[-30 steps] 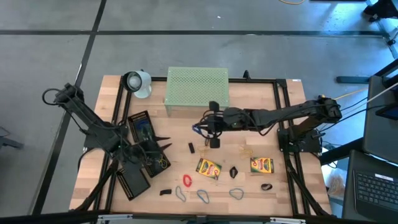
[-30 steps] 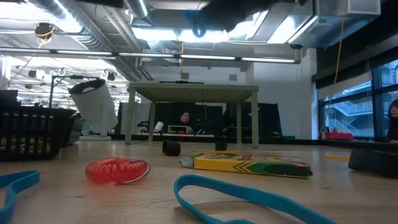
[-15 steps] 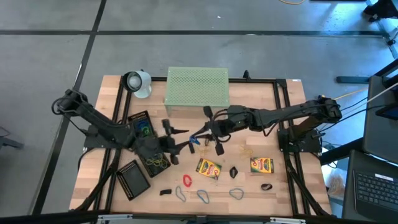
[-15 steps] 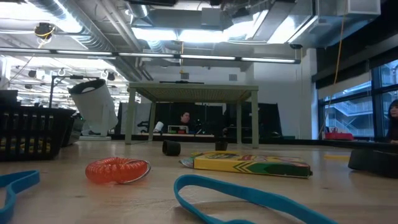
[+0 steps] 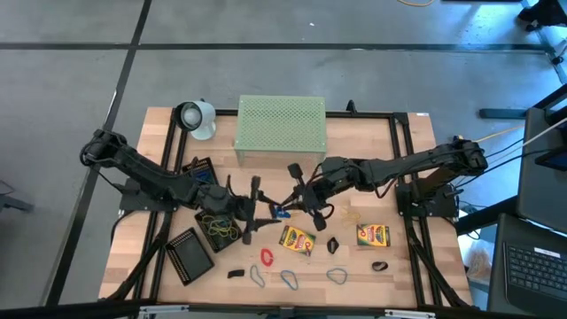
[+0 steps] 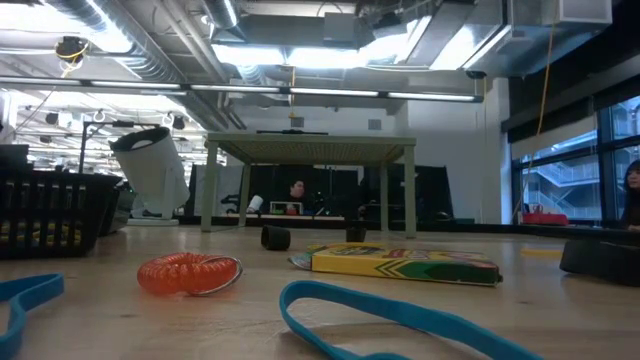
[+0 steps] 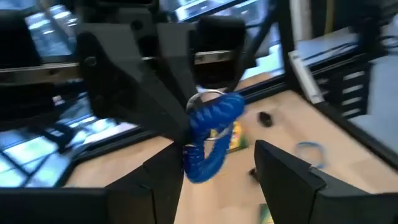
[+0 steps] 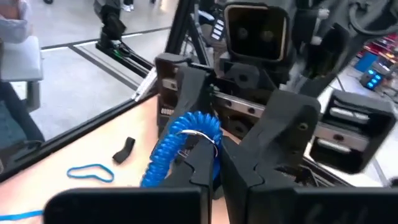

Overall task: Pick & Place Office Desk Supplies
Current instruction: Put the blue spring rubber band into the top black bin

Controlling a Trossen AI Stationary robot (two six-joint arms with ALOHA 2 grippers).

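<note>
**Two grippers meet over a blue coil**

Wooden table [image 5: 142, 239] fills the middle of a grey floor, with black rails around it. At the back stands a pale green stand [image 5: 280, 129] full of little holes.

Both arms reach to the middle of the table and face each other. The right gripper [image 5: 291, 206] is pinched tight on a blue coil [image 5: 278, 212], holding it up off the wood. In the right wrist view the coil [image 8: 180, 149] hangs from a small metal ring between the closed fingers. The left gripper [image 5: 254, 211] sits just beside it with its fingers partly open. In the left wrist view the coil [image 7: 210, 134] hangs between the two open fingers, which do not squeeze it.

Under the left arm is a black tray [image 5: 205, 226] with yellow bands [image 5: 217, 223] inside. Another black tray [image 5: 190, 256] lies near the front left.

In front lie two crayon boxes [image 5: 298, 239] [image 5: 373, 235], a red coil [image 5: 267, 257], blue bands [image 5: 290, 279] and black clips [image 5: 333, 245]. They are spread apart on the wood.
</note>
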